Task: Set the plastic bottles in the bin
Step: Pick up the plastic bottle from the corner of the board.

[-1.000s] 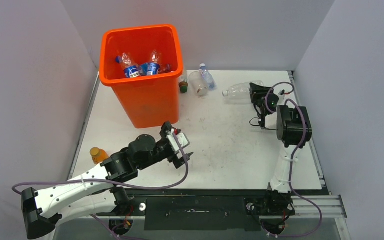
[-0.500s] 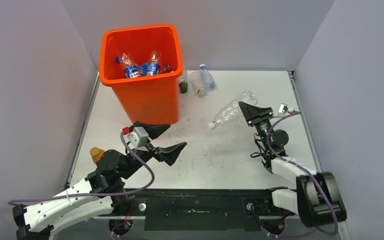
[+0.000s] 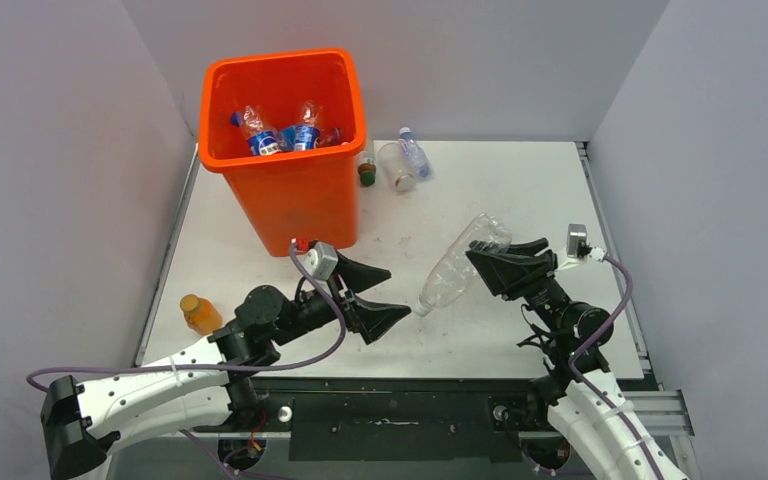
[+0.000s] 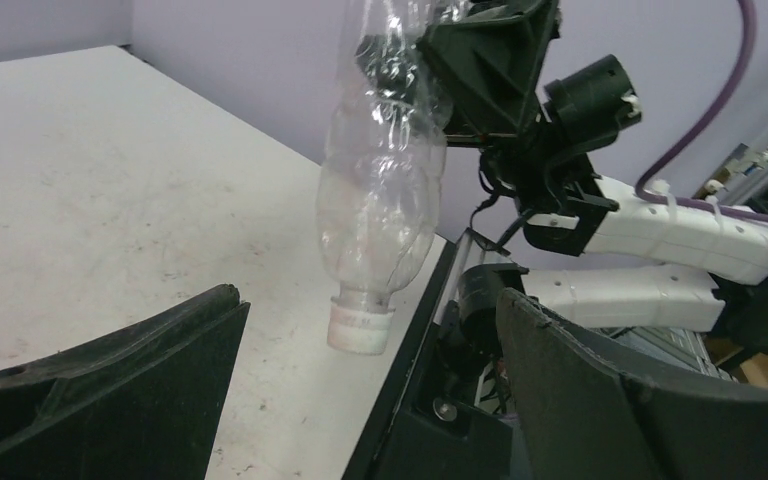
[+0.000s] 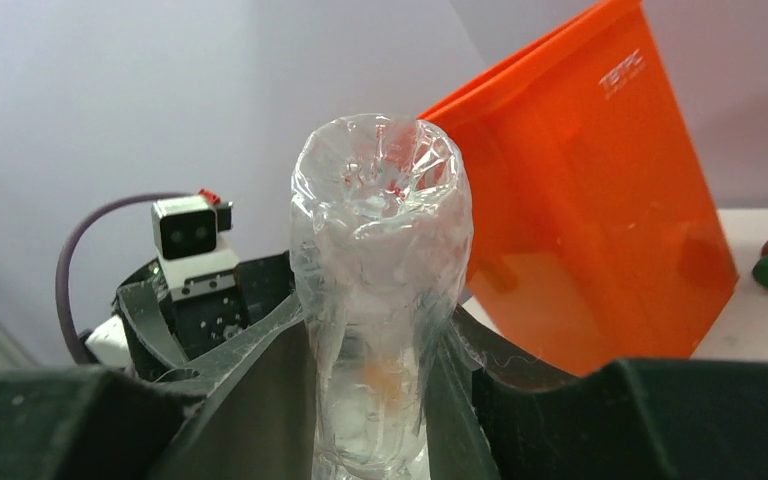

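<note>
My right gripper is shut on a clear crumpled bottle and holds it off the table, white cap pointing down and left. In the right wrist view the bottle is squeezed between the fingers of that gripper. My left gripper stands wide open just left of the bottle's cap, with nothing between its fingers. The orange bin stands at the back left with at least two blue-labelled bottles inside. An orange bottle stands near the table's left edge.
Behind the bin's right side lie a blue-capped clear bottle, a clear plastic cup and a small green-capped bottle. Grey walls enclose the table on three sides. The black front rail runs between the arm bases.
My right arm has carried the clear bottle from the back right towards the front middle. My left gripper has swung right and turned to face the bottle, staying open.
</note>
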### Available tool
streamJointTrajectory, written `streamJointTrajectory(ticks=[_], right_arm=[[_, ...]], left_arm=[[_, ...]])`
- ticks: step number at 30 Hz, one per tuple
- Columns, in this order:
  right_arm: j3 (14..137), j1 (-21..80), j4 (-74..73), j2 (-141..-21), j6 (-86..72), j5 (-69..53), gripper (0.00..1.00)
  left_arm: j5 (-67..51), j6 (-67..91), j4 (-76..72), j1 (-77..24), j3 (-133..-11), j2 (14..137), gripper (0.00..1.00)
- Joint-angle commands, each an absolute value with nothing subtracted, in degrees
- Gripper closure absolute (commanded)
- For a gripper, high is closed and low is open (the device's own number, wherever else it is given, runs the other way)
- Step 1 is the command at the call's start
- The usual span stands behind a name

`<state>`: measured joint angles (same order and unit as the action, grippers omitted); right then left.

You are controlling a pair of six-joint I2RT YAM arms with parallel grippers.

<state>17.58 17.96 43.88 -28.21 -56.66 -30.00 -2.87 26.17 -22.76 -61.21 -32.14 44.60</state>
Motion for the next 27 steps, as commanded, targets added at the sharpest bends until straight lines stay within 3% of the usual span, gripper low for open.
streamJointTrajectory(ticks=[1,6,14,24,25,27], right_arm=[[17.3,18.59,51.57,-30.15,-60.63,-39.97,0.95],[19.32,19.29,53.07,-29.96,-61.08,-41.32,0.95],[19.74,23.41,64.28,-34.21,-65.71,-41.45,0.95],[20.32,30.15,57.67,-32.41,-57.11,-38.6,0.95],[20.49,30.49,56.93,-32.29,-56.49,-38.59,0.95],[20.71,31.12,55.62,-32.43,-55.6,-38.59,0.95]], left_arm=[[-11.26,26.6,-31.63,-61.52,-32.4,45.94,0.04],[-17.61,25.9,-29.85,-61.64,-34.87,48.4,0.04],[-18.52,21.78,-23.97,-65.35,-39.71,54.05,0.04],[-16.24,18.64,-23.97,-69.06,-40.63,57.95,0.02],[-15.84,18.03,-23.68,-69.61,-40.75,58.41,0.02],[-15.78,17.31,-22.97,-70.31,-41.3,59.41,0.14]])
